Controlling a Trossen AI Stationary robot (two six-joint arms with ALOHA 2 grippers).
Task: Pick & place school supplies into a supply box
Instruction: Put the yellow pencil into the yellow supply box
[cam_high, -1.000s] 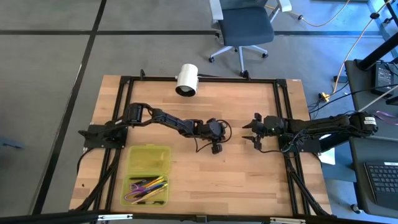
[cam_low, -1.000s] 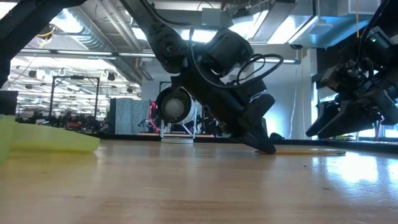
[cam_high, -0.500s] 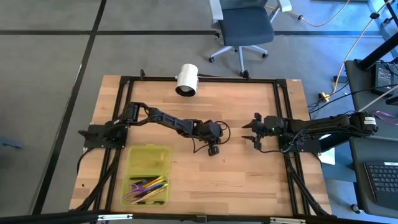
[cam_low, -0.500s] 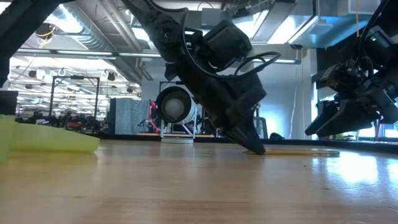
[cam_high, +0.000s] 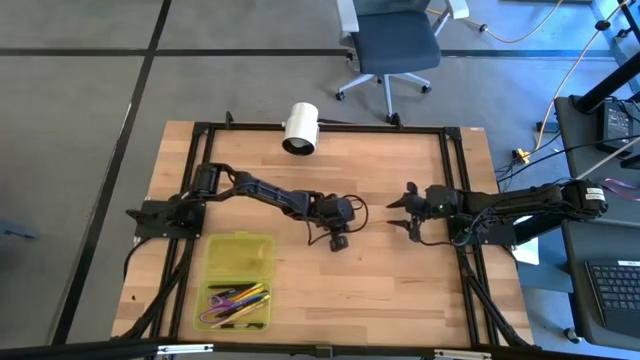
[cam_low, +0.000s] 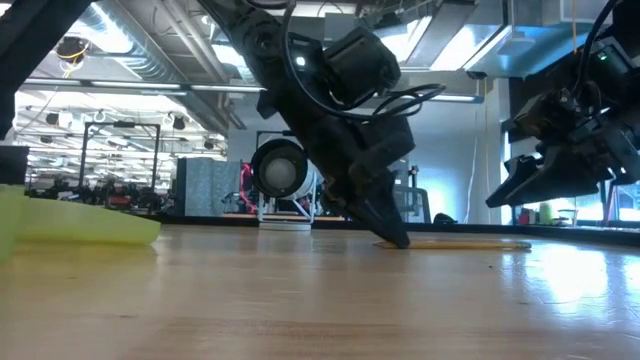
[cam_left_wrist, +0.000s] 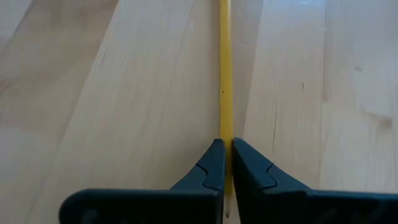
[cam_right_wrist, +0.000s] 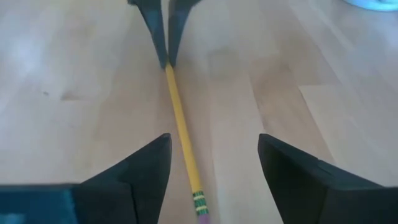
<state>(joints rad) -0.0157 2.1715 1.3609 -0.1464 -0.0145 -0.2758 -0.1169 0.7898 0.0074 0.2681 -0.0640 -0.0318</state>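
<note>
A yellow pencil (cam_low: 462, 243) lies flat on the table between the two arms. My left gripper (cam_left_wrist: 226, 142) is shut on one end of it, near the table's middle (cam_high: 347, 221). My right gripper (cam_right_wrist: 213, 138) is open and hovers above the table (cam_low: 508, 195). Its fingers stand on either side of the pencil's eraser end (cam_right_wrist: 199, 208) without touching it. The yellow-green supply box (cam_high: 240, 280) lies open at the near left. Its near half (cam_high: 238, 303) holds pens and purple scissors. My left gripper pinches the pencil's end opposite the eraser (cam_left_wrist: 226, 132) between its two fingertips (cam_right_wrist: 163, 55). The fingers slant down from the table's left and lie in line with the pencil. The pencil (cam_right_wrist: 180, 127) lies along the table, stretching toward the right gripper.
A white cylinder (cam_high: 300, 128) sits at the table's far edge, seen behind the left arm in the low view (cam_low: 280, 170). The box's edge (cam_low: 80, 225) shows at the low view's left. Black frame rails (cam_high: 455, 190) run along the table's sides.
My left gripper has moved toward the table's left, staying shut on the pencil. The pencil has slid along the table with it, away from the right gripper.
</note>
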